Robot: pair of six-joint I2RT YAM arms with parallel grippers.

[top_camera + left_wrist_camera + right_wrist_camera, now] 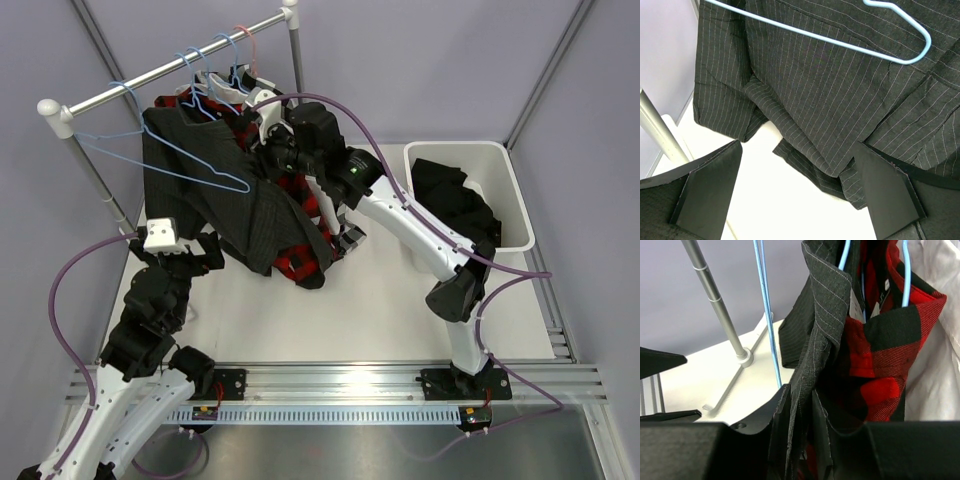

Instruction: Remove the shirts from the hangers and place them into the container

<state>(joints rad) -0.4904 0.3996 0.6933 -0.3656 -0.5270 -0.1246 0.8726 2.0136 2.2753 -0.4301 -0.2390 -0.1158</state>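
Pinstriped shirt (215,190) is the one being worked on: it hangs from the rail (180,65) at the back left of the worktop (330,310), its lower part sagging toward the surface, with a light-blue hanger (190,170) lying across its front. The right hand (801,410) has reached in among the garments and is closing on a fold along this shirt's edge, just beside the red plaid shirt (880,365). The left hand (800,185) waits below the hem, jaws wide apart, touching nothing. A black shirt (455,200) already lies in the white container (518,200) at the right, so the task looks partly done, with several shirts left on the rail.

The step in hand appears to be getting the pinstriped shirt free of its hanger. Next, the pinched cloth would need pulling away from the rail so the shoulders slip off the wire, without dragging the plaid neighbour along; the left hand could gather the loose hem.
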